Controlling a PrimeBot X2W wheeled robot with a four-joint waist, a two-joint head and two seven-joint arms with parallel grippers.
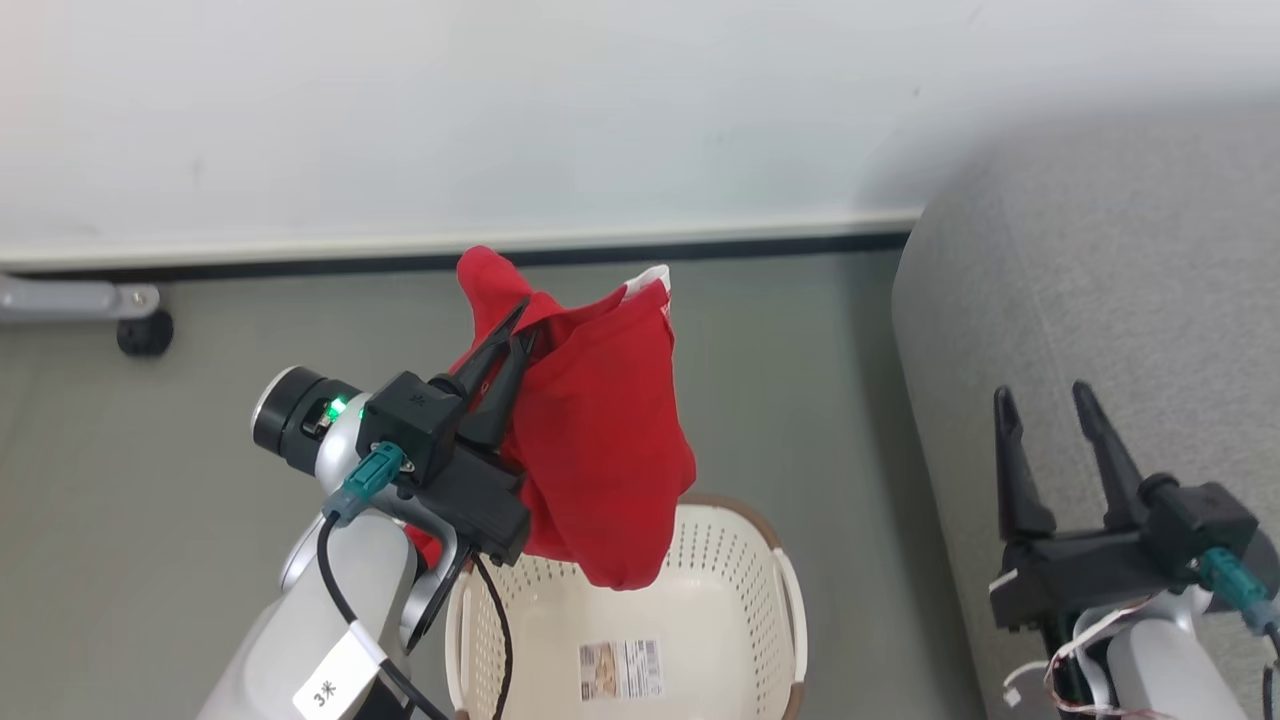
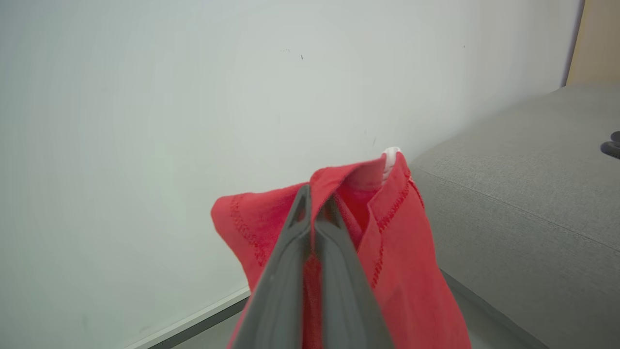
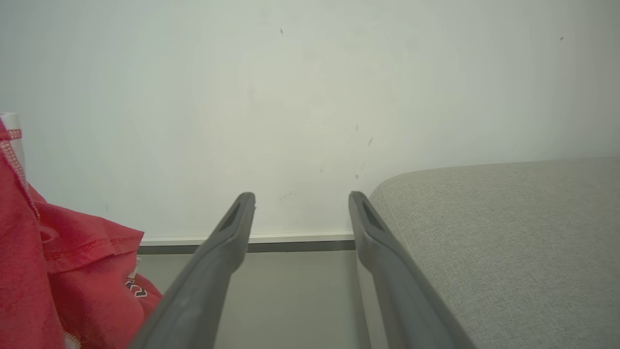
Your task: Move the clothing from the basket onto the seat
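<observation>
The red clothing [image 1: 600, 440] hangs in the air above the basket, pinched near its top by my left gripper [image 1: 522, 322], which is shut on it. Its fingers close on a red fold [image 2: 387, 232] in the left wrist view [image 2: 315, 201]. The cream basket [image 1: 740, 600] with its brown rim stands on the floor below, with a label on its bottom and no cloth lying in it. The light grey seat [image 1: 1110, 300] fills the right side. My right gripper [image 1: 1045, 405] is open and holds nothing, hovering over the seat's near edge [image 3: 508, 252], its fingers [image 3: 232, 228] spread wide.
A pale wall with a dark-lined skirting board [image 1: 300, 255] runs behind. Grey floor [image 1: 200, 500] spreads to the left of the basket. A grey metal leg with a black castor [image 1: 145, 330] sits at the far left.
</observation>
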